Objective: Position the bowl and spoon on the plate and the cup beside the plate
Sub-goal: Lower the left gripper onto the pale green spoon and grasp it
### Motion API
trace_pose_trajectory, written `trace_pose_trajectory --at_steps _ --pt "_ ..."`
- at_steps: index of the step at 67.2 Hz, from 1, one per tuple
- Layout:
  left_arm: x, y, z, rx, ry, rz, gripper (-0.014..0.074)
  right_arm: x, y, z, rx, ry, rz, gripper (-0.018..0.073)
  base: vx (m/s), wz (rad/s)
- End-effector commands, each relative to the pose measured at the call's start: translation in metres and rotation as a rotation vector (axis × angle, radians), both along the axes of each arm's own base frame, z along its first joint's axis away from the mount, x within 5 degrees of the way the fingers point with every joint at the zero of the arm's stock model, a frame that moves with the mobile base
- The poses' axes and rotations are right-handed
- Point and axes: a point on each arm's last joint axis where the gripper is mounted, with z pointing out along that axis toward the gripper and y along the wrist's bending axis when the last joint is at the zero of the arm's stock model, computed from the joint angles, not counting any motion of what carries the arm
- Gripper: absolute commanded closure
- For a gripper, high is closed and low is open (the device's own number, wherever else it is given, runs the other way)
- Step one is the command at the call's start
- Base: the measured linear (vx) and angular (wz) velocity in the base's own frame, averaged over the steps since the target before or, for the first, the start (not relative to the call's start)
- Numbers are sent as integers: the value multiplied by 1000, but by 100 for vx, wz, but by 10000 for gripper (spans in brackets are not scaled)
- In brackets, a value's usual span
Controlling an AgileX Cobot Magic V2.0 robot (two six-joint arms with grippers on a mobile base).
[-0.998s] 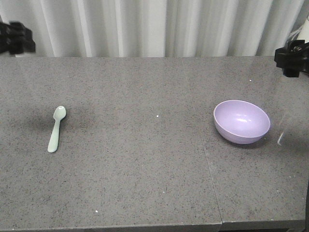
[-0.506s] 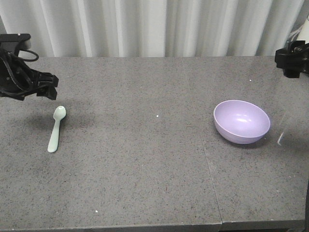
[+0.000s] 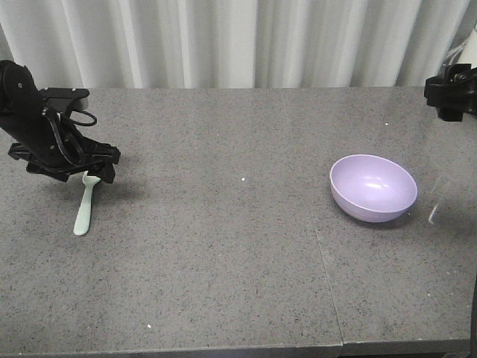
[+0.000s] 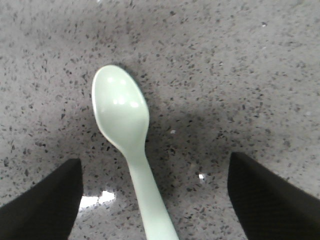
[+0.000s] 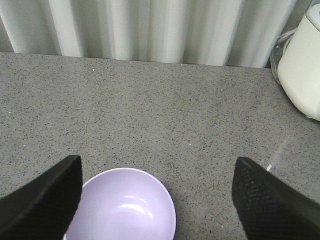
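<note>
1. Table (image 3: 223,268): grey speckled stone.
2. Spoon (image 3: 83,214): flat at left, handle toward the near edge.
3. Left gripper (image 4: 154,159): jaws wide, 1 either side of the spoon's neck, not touching.
4. Bowl (image 3: 373,186): upright at right, well apart from the spoon.
5. Right gripper (image 5: 156,160): jaws wide, raised behind the bowl.

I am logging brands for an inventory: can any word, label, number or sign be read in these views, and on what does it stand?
None: no text can be read in any view.
The spoon, the bowl, the speckled grey tabletop, the pleated curtain and the white appliance at the edge of the right wrist view all show plain, unprinted surfaces.
</note>
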Motion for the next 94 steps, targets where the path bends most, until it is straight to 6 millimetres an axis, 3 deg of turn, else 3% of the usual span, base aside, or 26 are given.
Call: trace_pose_trajectory --at_steps 1,25,72,84,94 --pt "-1 -2 26 -22 -79 16 23 -2 0 23 -8 -125 7 -24 0 0" --pt "0 -1 10 -21 4 85 116 -2 0 25 -7 -147 9 -24 0 0" --pt "3 -1 -13 -16 98 89 155 -2 0 25 -7 -145 9 -24 0 0" --pt "0 0 -14 3 125 82 278 -2 0 25 -7 -145 9 -24 0 0" --pt "-2 3 -14 37 142 73 484 -2 0 25 -7 -145 9 -24 0 0"
